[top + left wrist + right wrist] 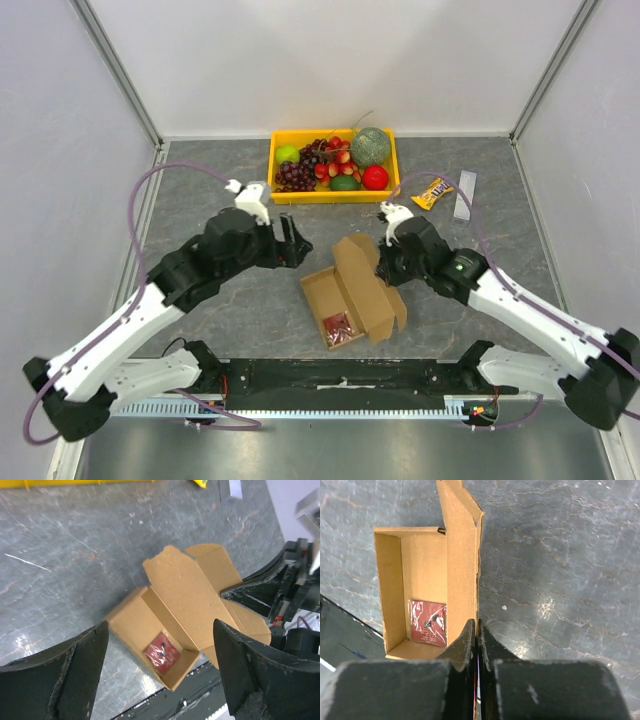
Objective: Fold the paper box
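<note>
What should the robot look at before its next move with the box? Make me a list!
1. Right gripper shut on the lid: ok.
2. Left gripper open and off the box: ok.
3. Packet lying flat inside the box: ok.
4. Lid closed over the box: not ok, it stands open.
5. End flaps ready to tuck: cannot tell.
6. Tray well away from the box: ok.
</note>
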`<state>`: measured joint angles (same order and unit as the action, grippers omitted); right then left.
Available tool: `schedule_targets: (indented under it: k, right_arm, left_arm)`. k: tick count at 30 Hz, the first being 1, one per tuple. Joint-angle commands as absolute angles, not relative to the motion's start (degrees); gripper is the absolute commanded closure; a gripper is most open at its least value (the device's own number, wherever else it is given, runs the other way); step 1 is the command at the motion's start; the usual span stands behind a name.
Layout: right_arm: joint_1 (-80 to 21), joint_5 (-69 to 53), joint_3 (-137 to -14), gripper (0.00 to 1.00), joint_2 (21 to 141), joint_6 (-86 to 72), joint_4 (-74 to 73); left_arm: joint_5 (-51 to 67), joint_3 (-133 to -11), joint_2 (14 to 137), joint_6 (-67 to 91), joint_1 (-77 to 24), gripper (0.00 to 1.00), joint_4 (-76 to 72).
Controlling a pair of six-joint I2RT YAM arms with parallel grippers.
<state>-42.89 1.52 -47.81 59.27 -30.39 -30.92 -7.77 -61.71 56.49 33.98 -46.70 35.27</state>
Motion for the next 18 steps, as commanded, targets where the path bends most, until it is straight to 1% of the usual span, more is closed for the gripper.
schedule_targets:
  k: [1,5,9,12,14,16,17,18]
  right_arm:
    - [-42.9,-5.6,-56.4,0.94,66.7,-14.4,-37.3]
    - [-42.9,-5.1,-63.6,0.92,74.4,-4.6,-41.9]
    - [-42.9,-4.6,-71.0,0.97,80.2,4.5,-45.4]
    - [-43.0,-6.6,-74.1,0.99,81.5,11.3,-46.1]
    - [-43.0,-6.8,-76.4,1.00,82.5,15.2,-46.8]
    - [-42.9,-7.1,-79.2,1.00,84.5,18.5,-48.3]
    - [-43.0,-7.0,-80.6,1.00,85.3,19.9,-49.2]
    - [-43.0,-6.7,-81.8,1.00,86.6,21.1,-49.8]
  left_arm:
    - [-6.0,-57.1,49.8,27.8,-43.6,0.09,30.2]
    - [-3.9,-53.7,47.6,24.4,-43.0,0.09,26.6]
    - [-2.7,-51.0,46.6,22.2,-42.6,0.08,23.6]
    - [-2.6,-49.1,44.8,21.6,-42.4,0.07,21.5]
    - [-3.4,-47.9,43.6,21.8,-42.2,0.04,20.7]
    - [-4.0,-46.4,41.8,22.1,-41.9,0.05,20.0]
    - [-4.0,-45.7,41.2,22.3,-41.7,0.07,19.4]
    - [-4.0,-45.0,40.5,22.6,-41.8,0.11,19.2]
